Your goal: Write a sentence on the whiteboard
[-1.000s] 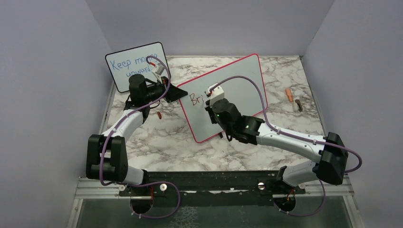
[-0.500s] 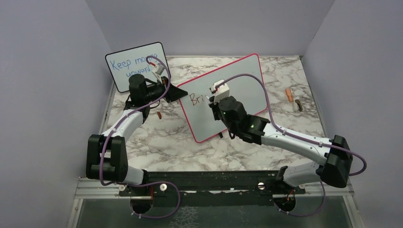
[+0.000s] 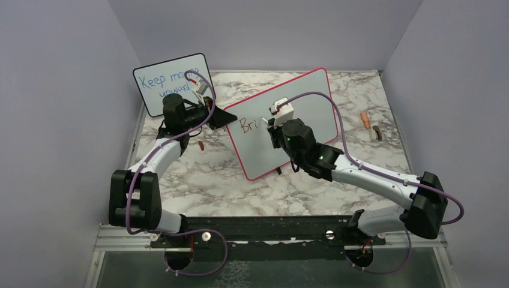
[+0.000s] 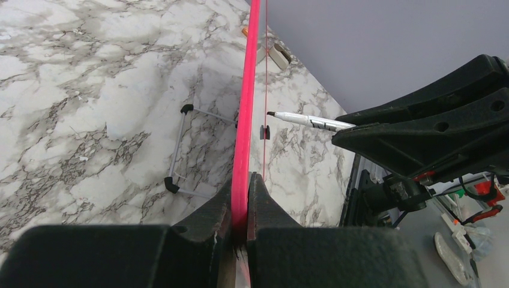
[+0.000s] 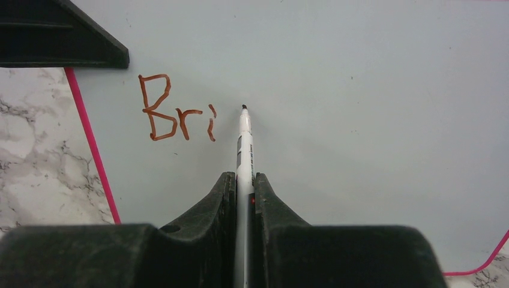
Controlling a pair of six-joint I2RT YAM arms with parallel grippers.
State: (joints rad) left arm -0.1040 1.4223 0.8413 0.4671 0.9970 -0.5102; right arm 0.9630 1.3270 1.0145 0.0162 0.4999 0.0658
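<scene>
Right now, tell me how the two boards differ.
The pink-framed board is larger than the black-framed board. The pink-framed board reads "Bri" in reddish-brown; the black-framed board carries blue writing. The left gripper clamps the pink-framed board's edge; no gripper holds the black-framed board. Both are white with rounded corners.

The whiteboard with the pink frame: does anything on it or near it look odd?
Nothing is damaged or spilled. The whiteboard stands skewed on the marble table, one edge clamped in the left gripper jaws. Only "Bri" is written. A small orange piece lies loose at the right.
</scene>
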